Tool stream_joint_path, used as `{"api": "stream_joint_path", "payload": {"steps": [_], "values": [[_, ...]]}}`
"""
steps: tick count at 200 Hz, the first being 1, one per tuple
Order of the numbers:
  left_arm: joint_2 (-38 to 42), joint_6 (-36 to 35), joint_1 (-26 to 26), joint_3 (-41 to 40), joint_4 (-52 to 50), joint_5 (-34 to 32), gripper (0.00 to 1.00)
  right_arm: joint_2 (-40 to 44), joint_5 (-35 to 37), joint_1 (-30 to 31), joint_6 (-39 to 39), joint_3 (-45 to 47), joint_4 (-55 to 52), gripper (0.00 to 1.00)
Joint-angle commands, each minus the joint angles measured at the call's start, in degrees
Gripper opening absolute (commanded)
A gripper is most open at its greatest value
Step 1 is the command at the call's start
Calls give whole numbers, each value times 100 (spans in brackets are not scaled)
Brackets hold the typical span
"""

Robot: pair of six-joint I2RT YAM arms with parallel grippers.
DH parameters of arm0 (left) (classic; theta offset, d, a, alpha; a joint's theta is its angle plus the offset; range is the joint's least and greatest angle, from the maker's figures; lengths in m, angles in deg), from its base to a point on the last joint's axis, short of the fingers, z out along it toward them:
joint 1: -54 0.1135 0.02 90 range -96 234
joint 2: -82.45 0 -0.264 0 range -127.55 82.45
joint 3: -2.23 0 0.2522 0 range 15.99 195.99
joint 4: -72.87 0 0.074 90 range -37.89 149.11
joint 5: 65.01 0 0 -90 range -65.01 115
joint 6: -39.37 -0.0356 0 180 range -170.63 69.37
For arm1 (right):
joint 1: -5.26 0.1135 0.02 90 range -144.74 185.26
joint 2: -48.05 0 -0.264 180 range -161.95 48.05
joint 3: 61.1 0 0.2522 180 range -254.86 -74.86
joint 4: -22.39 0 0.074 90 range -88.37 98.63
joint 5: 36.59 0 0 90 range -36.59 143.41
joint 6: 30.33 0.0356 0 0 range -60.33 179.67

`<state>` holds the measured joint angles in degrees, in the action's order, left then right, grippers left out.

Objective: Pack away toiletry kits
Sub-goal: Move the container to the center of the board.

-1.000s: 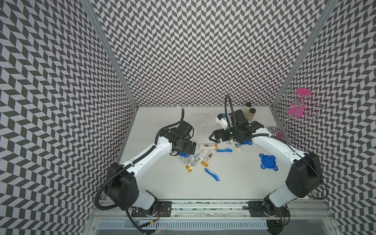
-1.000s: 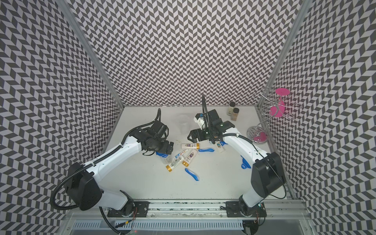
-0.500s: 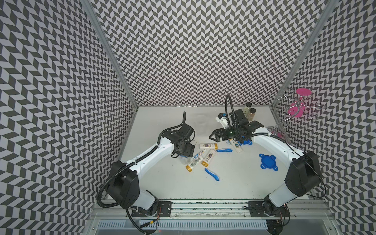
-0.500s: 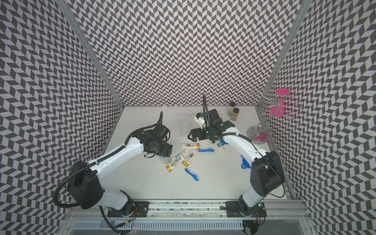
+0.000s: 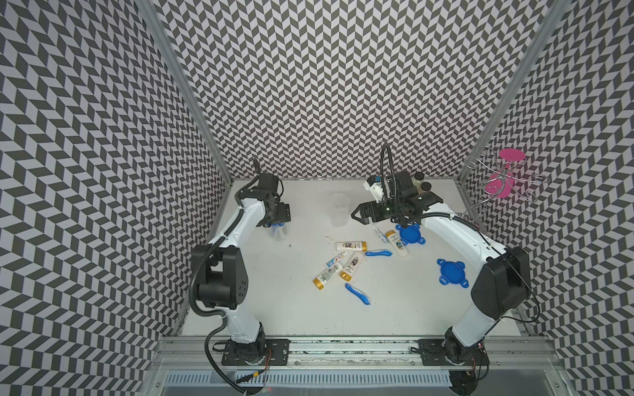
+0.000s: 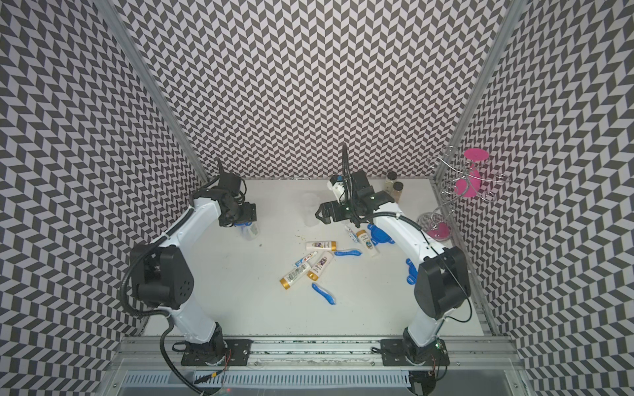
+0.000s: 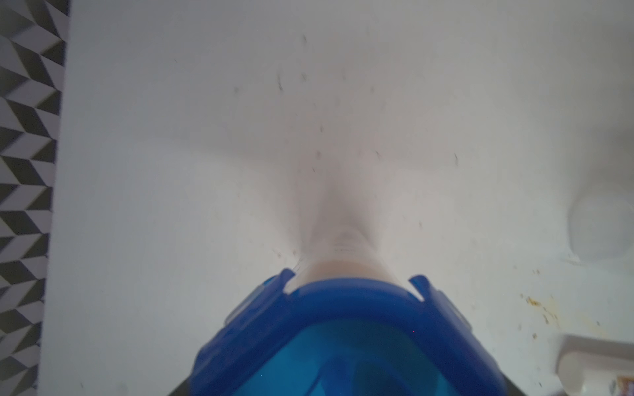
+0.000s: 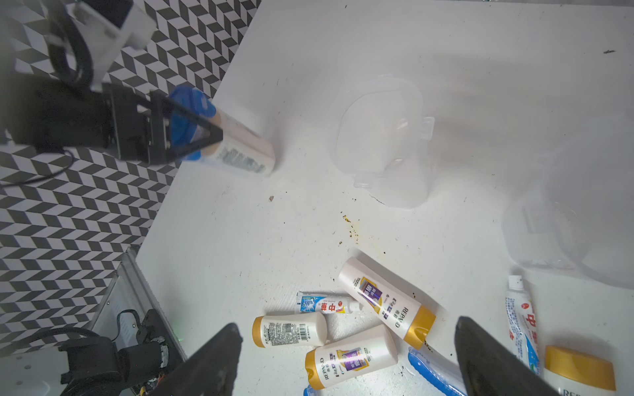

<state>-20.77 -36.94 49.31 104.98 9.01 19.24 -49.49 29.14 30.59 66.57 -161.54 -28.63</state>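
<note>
From where I stood, the left tool [image 5: 278,224] was clenched on the blue top of a lidded cup [image 8: 240,147], its black fingers [image 8: 212,137] straddling it. That cup hung tilted at the far left of the worktop [image 5: 291,308], close to the left wall, with a white tube showing inside. I could not tell whether its base touched the worktop. The right tool [image 5: 355,218] was released, jaws wide and holding nothing, hovering near an open cup [image 5: 339,213] that stood upright toward the back middle. In the right wrist view another clear cup [image 8: 545,236] showed faintly near it.

The rest lay loose in the middle. Three gold-capped tubes [image 5: 350,246] were bunched with a toothpaste [image 5: 335,259], one brush [image 5: 378,253] lay just beside them and a second brush [image 5: 357,294] lay nearer the front. Under the right arm a fourth tube [image 5: 398,244] and a second toothpaste [image 5: 379,233] lay by a loose lid [image 5: 410,235]. Another lid [image 5: 452,273] lay apart, toward the right. Two jars [image 6: 394,188] stood at the back right, and a wire stand [image 5: 502,178] stood by the right wall.
</note>
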Motion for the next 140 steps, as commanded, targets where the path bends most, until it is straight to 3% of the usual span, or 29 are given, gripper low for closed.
{"api": "stream_joint_path", "payload": {"steps": [1, 41, 64, 140], "values": [[-581, -294, 181, 726, 123, -28, 66, 14, 174, -21, -92, 19, -24, 96], [-1095, -244, 293, 1256, 28, -22, 75, 129, 315, -24, -48, 100, -62, 95], [-1169, -182, 296, 1567, -97, -52, 99, 71, 321, -19, -41, 35, -88, 95], [-368, -166, 284, 1638, -517, -391, 100, 13, 413, -19, -69, -1, -192, 95]]}}
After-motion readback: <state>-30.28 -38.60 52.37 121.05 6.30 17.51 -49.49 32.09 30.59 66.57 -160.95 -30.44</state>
